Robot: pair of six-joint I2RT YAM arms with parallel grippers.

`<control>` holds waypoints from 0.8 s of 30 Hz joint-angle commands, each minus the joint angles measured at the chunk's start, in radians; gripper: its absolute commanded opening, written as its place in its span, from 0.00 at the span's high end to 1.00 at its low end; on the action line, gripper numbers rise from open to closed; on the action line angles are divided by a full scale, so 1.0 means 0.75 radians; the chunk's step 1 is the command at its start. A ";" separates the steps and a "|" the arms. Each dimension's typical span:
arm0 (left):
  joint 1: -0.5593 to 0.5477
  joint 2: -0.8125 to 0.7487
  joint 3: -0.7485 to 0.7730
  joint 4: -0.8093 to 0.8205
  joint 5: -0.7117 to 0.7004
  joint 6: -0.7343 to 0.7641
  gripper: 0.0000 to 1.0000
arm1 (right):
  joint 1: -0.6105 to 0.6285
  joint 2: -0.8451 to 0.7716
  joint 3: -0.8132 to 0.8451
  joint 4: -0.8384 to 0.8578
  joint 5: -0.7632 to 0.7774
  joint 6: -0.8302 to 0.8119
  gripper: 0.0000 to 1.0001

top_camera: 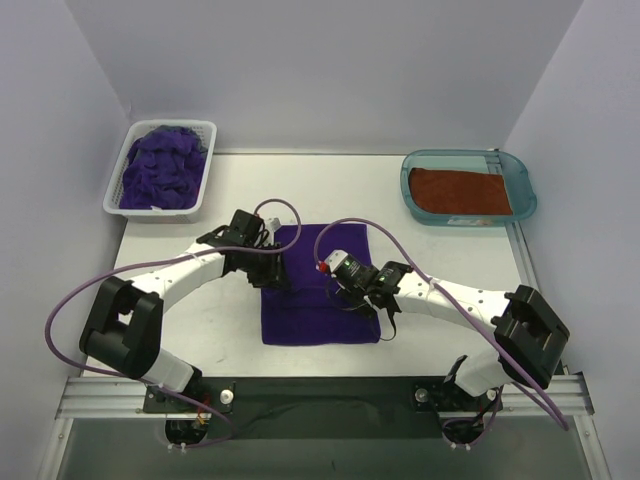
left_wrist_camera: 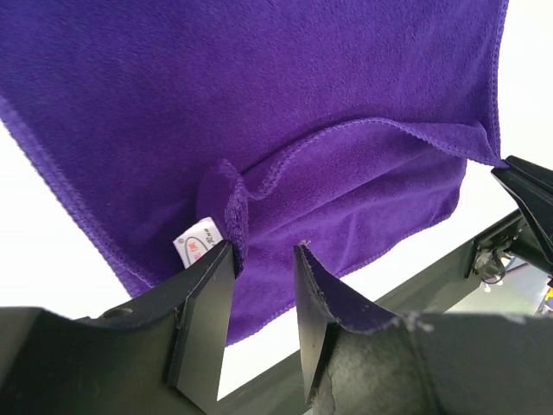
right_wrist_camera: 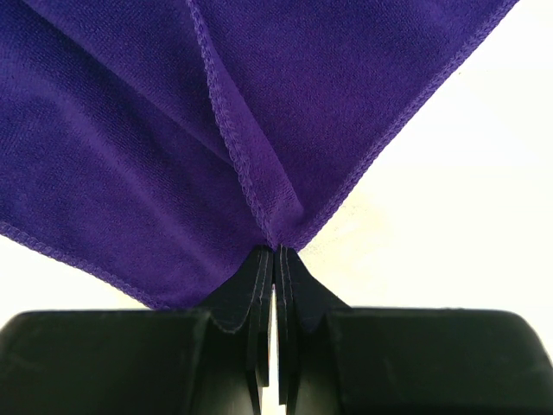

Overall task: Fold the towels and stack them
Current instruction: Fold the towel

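Pinching a hemmed corner of the purple towel [top_camera: 320,322]: right gripper [right_wrist_camera: 275,251] is fully closed, fingers pressed flat together with cloth running into the seam between them. From the right wrist view, two hemmed edges meet at the pinch and the cloth fans away from it.

Left gripper [left_wrist_camera: 262,251] is about half open. Its fingers [left_wrist_camera: 203,303] stand apart with the towel visible through the gap. A small bunched fold carrying a white label [left_wrist_camera: 197,242] sits right at the tip of one finger and touches its inner face. The other finger is clear of it, so nothing is clamped.

The purple towel lies mostly flat mid-counter [top_camera: 220,330], between the two arms, with both grippers over its near half. The left wrist view shows a flap turned over onto the layer below, its hem curving from the label fold out to the far corner.

The orange towel [top_camera: 462,190] lies flat in the teal tray [top_camera: 528,195] at the far right. Crumpled towels [top_camera: 160,168], all purple, are heaped in the white basket [top_camera: 205,165] at the far left. Both containers are well apart from the purple towel.
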 commanded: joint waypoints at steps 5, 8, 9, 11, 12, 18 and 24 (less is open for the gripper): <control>-0.017 -0.005 -0.032 0.079 -0.058 -0.008 0.56 | 0.004 -0.029 -0.001 -0.020 0.037 0.011 1.00; -0.015 0.032 -0.025 0.042 -0.152 -0.002 0.56 | 0.006 -0.025 -0.003 -0.018 0.035 0.011 1.00; -0.015 0.047 -0.017 0.034 -0.187 -0.002 0.56 | 0.006 -0.025 -0.003 -0.020 0.033 0.011 1.00; -0.013 0.061 -0.013 0.019 -0.222 -0.002 0.56 | 0.004 -0.023 -0.003 -0.018 0.033 0.011 1.00; -0.013 0.069 -0.003 0.017 -0.248 -0.002 0.56 | 0.004 -0.017 -0.003 -0.018 0.035 0.009 1.00; 0.001 0.106 0.038 0.009 -0.281 0.004 0.60 | 0.004 -0.011 -0.001 -0.018 0.031 0.009 1.00; 0.021 0.143 0.083 0.009 -0.284 0.025 0.61 | 0.004 -0.017 -0.013 -0.018 0.037 0.013 1.00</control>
